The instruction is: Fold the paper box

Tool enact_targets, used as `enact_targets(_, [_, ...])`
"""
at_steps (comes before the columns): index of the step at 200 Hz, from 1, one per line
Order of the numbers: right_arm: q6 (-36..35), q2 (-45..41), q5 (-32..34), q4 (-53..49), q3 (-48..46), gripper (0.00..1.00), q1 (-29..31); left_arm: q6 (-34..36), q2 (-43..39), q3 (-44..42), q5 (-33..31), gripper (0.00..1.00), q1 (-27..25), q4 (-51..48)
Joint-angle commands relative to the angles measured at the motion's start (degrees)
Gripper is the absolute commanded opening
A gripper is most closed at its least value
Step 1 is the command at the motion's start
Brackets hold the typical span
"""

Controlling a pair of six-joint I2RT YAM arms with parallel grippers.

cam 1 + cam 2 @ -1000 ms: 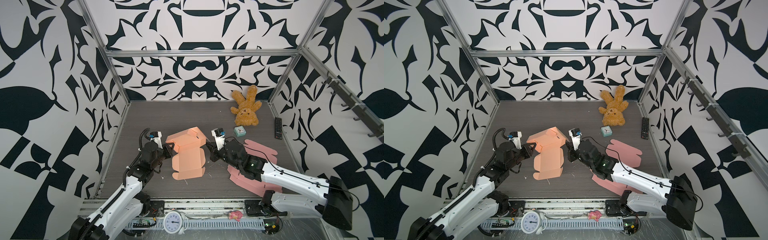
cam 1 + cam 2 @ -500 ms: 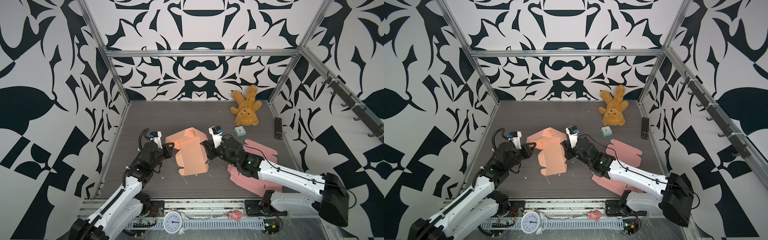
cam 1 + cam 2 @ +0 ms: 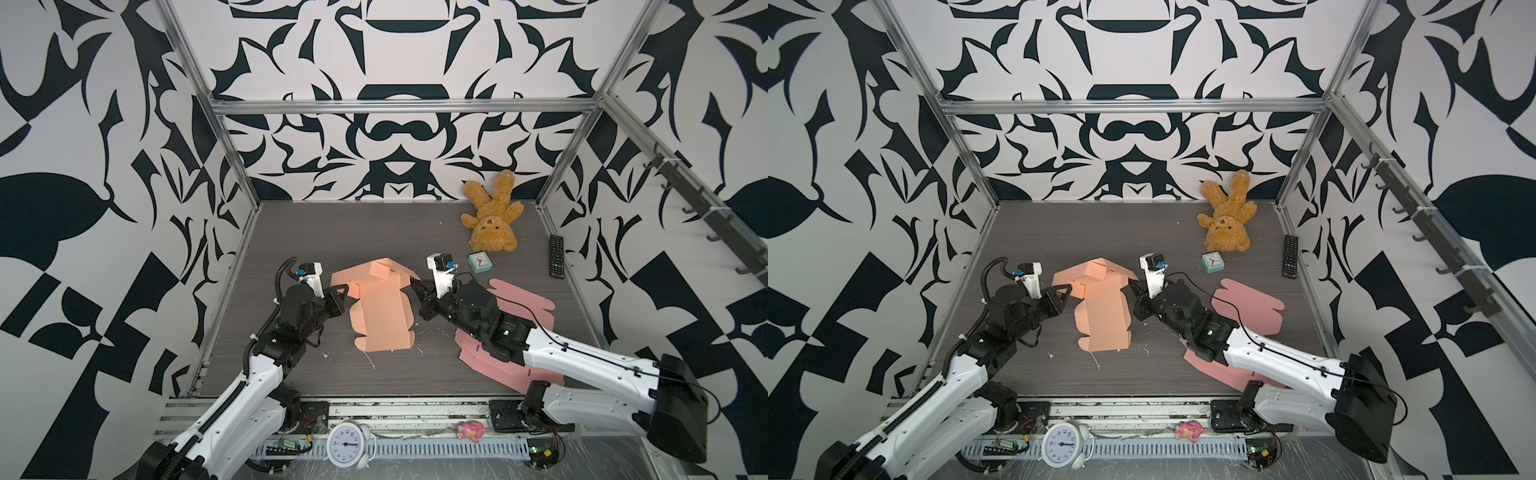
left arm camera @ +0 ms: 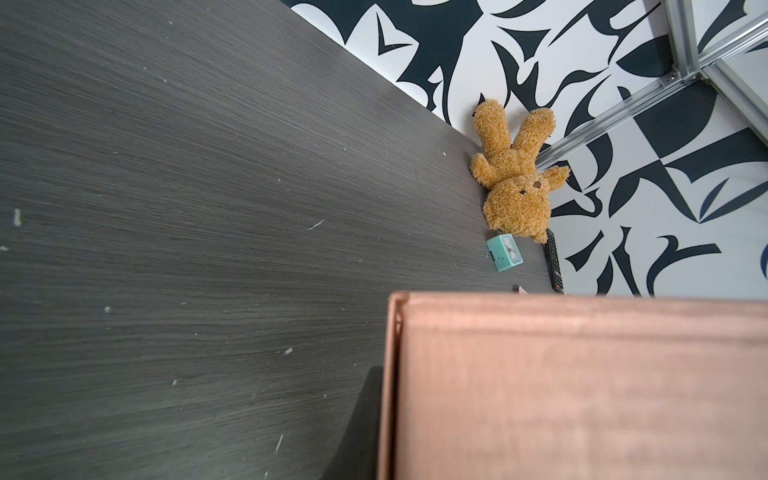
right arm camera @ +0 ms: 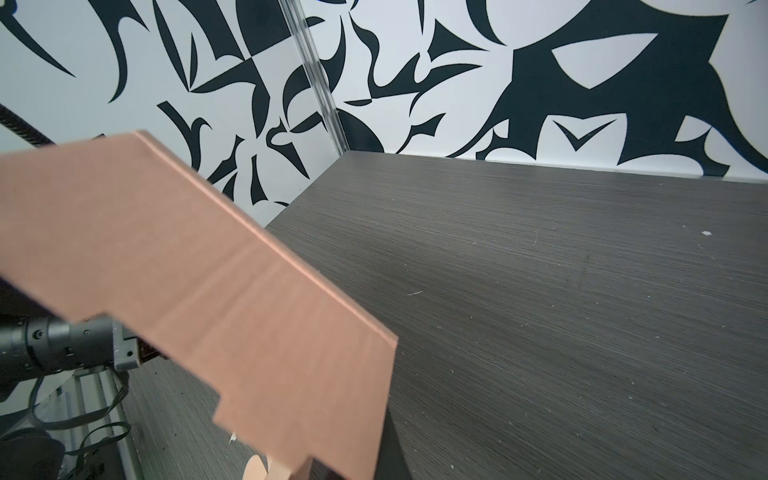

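Dark wood-grain tabletop (image 3: 374, 232), orange paper box (image 3: 380, 320) half-raised at centre; left gripper (image 3: 343, 289) clamped on its 9 o'clock edge, right gripper (image 3: 414, 286) clamped on its 3 o'clock edge.

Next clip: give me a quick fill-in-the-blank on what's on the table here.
The half-folded paper box between the arms is ____ in colour.
Flat ____ sheets lie under the right arm.
The teal clock sits nearest the ____.
The remote lies by the ____ wall.
Missing words: orange; pink; teddy bear; right.
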Motion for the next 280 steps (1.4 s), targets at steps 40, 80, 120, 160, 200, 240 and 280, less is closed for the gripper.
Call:
enact_targets(40, [-2.8,-3.6,4.9,-0.5,2.0,0.0,0.3,0.9,1.3,0.6,2.2,0.15,0.3,0.9])
enact_targets(80, [-3.2,-3.7,6.1,-1.2,2.0,0.0,-0.1,0.9,2.3,0.2,3.6,0.15,0.3,1.8])
enact_targets(120, [-2.3,-2.3,6.5,-1.2,2.7,0.0,-0.3,0.9,3.3,-0.4,5.2,0.14,0.2,3.5])
enact_targets(160, [2.2,-0.7,4.9,-3.1,3.3,0.0,-3.6,0.7,3.7,-0.8,6.7,0.14,0.3,4.7])
enact_targets(200, [5.6,0.4,-1.1,-3.3,3.5,0.0,-6.5,0.3,4.4,-1.8,6.8,0.14,0.3,6.0])
enact_targets(240, [4.1,-0.1,-4.6,-2.7,2.2,0.0,-6.7,-0.7,4.3,-2.2,6.9,0.14,1.1,5.9])
enact_targets(280, [2.7,-3.0,-8.7,-1.1,-3.5,0.0,-6.7,-4.3,5.0,-1.6,11.6,0.13,5.1,7.8])
